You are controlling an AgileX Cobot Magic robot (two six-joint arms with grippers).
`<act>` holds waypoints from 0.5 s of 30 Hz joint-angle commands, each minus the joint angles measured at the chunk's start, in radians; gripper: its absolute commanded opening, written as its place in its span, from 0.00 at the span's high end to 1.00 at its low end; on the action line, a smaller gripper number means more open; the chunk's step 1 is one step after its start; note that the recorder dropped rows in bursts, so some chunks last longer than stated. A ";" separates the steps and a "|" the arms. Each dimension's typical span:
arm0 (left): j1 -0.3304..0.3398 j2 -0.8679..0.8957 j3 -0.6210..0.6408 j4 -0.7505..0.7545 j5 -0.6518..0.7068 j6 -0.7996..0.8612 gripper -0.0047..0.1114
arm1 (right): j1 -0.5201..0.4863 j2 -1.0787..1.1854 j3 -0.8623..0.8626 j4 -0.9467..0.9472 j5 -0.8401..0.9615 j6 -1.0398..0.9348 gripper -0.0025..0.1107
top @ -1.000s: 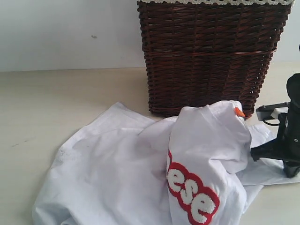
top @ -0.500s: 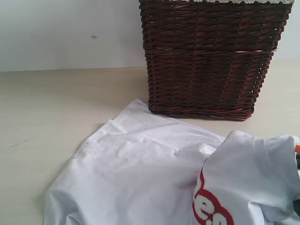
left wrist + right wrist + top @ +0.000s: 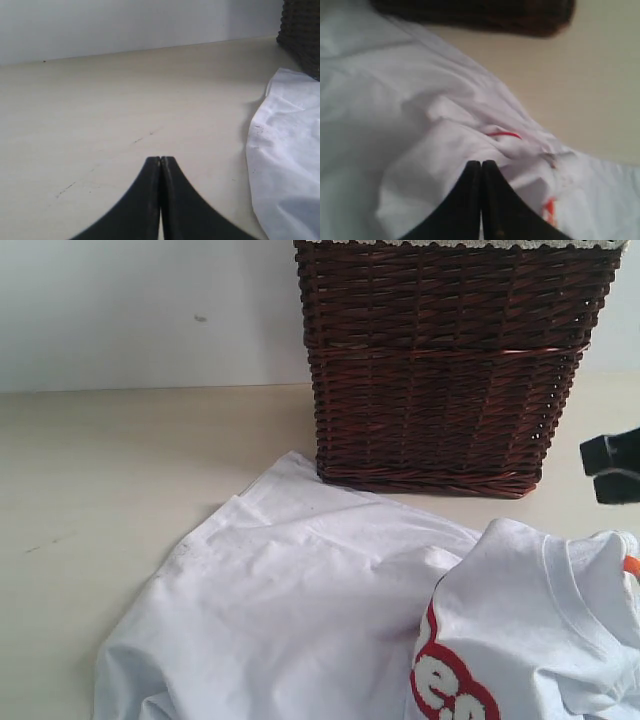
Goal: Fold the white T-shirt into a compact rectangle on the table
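Since a second earlier the white T-shirt (image 3: 300,620) had slid right and nearer across the table (image 3: 100,470), its red-lettered fold leaving the front of the wicker basket (image 3: 450,370). The left gripper (image 3: 160,159) hovered over bare table left of the shirt, jaws pressed together, empty. The right gripper (image 3: 481,162), likewise closed and empty, hung above the shirt's rumpled right part.

White T-shirt (image 3: 300,620): was cut off at the near and right edges of the exterior view, and blurred in the right wrist view.
Red-outlined lettering (image 3: 447,692): was partly cut off, word not legible.
Basket (image 3: 440,370): rim was cut off at the top edge.
Dark part of the right arm (image 3: 612,465): was cut off at the right edge; which part could not be told.
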 commanded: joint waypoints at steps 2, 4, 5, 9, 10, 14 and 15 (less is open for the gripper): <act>0.001 -0.005 -0.003 0.000 -0.006 0.001 0.96 | -0.004 -0.179 -0.006 0.399 0.093 -0.372 0.97; 0.001 -0.005 -0.003 0.000 -0.006 0.001 0.96 | -0.004 -0.244 -0.006 0.435 0.098 -0.407 0.95; 0.001 -0.005 -0.003 0.000 -0.006 0.001 0.96 | -0.004 -0.261 -0.006 0.438 0.098 -0.407 0.93; 0.001 -0.005 -0.003 0.051 -0.118 0.042 0.96 | -0.004 -0.328 0.003 0.440 0.118 -0.407 0.91; 0.001 -0.005 -0.003 -0.046 -0.247 -0.008 0.96 | -0.004 -0.340 0.018 0.448 0.116 -0.407 0.91; 0.001 -0.005 -0.003 -0.152 -0.568 -0.196 0.96 | -0.004 -0.346 0.034 0.455 0.121 -0.409 0.91; 0.001 -0.005 -0.003 -0.219 -0.577 -0.446 0.96 | -0.004 -0.346 0.034 0.455 0.121 -0.409 0.91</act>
